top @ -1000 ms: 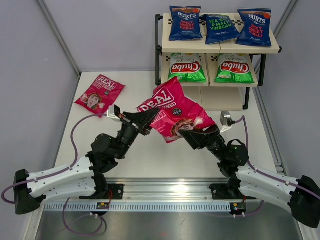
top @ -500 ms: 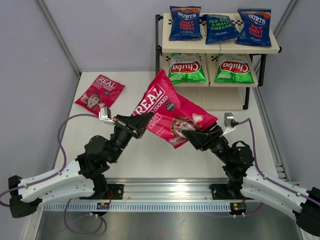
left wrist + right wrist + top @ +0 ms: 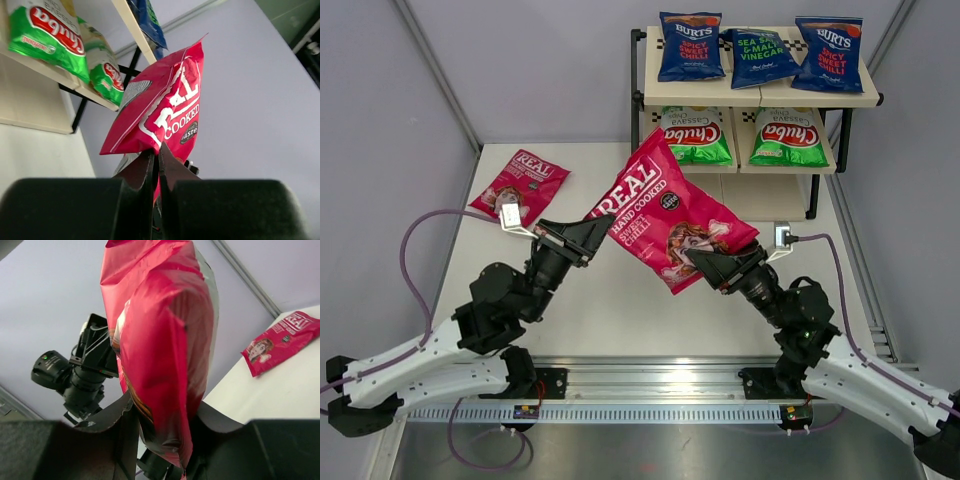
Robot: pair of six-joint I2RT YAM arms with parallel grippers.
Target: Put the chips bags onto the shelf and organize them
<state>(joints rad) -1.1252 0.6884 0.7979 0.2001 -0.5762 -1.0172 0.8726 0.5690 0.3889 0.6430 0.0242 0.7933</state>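
Black plastic fills the near edge of both wrist views. The left claw point(image 3: 605, 232) is clenched thin on the lower left edge of a glossy pink-red "REAL" chips bag point(image 3: 670, 215). The right claw point(image 3: 705, 265) grasps the same bag by its bottom end, the foil bulging between its fingers. Between them the bag hangs tilted in the air above the pale bench point(image 3: 620, 310), short of the three-tier shelf of black metal frame and beige boards point(image 3: 638, 100). Off to the left, a second pink-red "REAL" bag point(image 3: 520, 185) lies flat on the bench, well apart from both claws. Farther back, two green-and-white "Chuba" bags point(image 3: 695, 137) stand side by side on the middle board, and three dark blue bags point(image 3: 690, 47) line the top board. Five of the seven look placed. I judge the held bag to be mid-carry, with its setting down and the fetching of the bench bag left to do.
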